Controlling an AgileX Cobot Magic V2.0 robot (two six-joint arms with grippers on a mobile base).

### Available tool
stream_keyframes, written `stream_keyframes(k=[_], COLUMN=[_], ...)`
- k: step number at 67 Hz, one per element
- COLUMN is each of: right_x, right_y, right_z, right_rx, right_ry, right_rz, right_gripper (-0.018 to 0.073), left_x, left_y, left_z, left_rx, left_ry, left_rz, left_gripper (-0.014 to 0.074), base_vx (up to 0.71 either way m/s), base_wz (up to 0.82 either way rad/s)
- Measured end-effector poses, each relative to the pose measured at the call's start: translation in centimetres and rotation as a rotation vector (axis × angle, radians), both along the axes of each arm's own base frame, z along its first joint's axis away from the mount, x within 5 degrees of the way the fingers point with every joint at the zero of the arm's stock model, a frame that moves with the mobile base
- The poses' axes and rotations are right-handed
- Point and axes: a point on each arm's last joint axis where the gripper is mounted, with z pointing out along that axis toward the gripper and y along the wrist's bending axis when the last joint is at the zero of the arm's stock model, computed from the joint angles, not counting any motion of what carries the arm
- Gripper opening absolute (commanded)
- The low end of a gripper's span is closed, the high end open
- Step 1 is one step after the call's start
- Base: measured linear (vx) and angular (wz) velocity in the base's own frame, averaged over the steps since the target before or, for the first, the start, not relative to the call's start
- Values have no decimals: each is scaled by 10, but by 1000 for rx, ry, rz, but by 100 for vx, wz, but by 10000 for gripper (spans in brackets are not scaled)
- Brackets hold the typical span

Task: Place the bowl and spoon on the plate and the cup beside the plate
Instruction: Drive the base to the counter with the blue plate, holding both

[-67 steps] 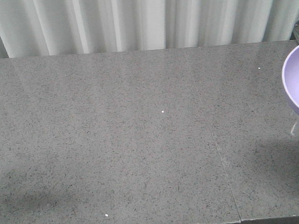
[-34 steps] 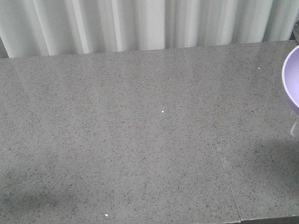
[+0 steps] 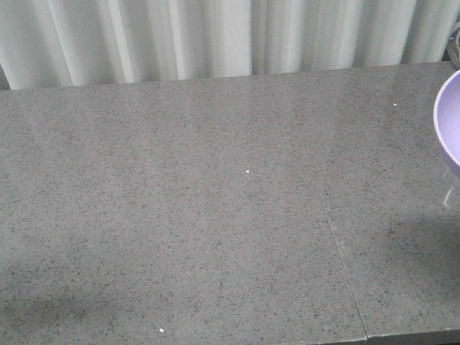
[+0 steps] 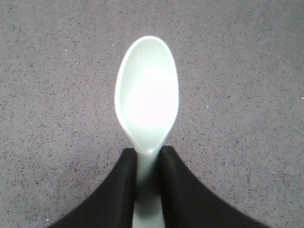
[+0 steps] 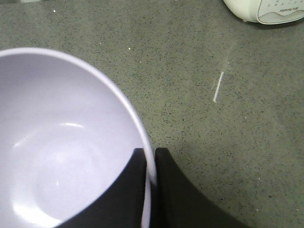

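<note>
The spoon (image 4: 147,95), pale mint green, is held by its handle in the left gripper (image 4: 148,159), hollow side up and tip pointed away from it. The bowl (image 5: 61,156), lavender and empty, is gripped at its rim by the right gripper (image 5: 151,159), one jaw inside the wall and one outside.

Glossy plastic bowl (image 5: 57,156), smooth spoon (image 4: 147,95), speckled stone countertop (image 3: 178,223).

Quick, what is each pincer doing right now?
Left pincer: closed on the handle of the small pale mint-green plastic spoon.
Right pincer: closed on the rim of the round lavender-purple plastic bowl.
</note>
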Motion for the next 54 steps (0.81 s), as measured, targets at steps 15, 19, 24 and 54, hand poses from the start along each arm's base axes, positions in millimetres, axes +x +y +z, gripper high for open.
stream_keyframes(k=[15,19,24,54], right_x=[0,0,0,0], right_y=[0,0,0,0], right_z=[0,0,0,0], right_rx=[-1,-1,-1,-1], right_ry=[0,0,0,0], right_rz=[0,0,0,0], right_gripper=[-6,-6,-6,-6], left_x=[0,0,0,0], left_y=[0,0,0,0], left_z=[0,0,0,0], left_rx=[0,0,0,0], left_ry=[0,0,0,0], left_rz=[0,0,0,0], left_gripper=[-6,-6,-6,-6], base_vx=[-2,-2,-2,-4], base_wz=[-7,-12,-15,-30])
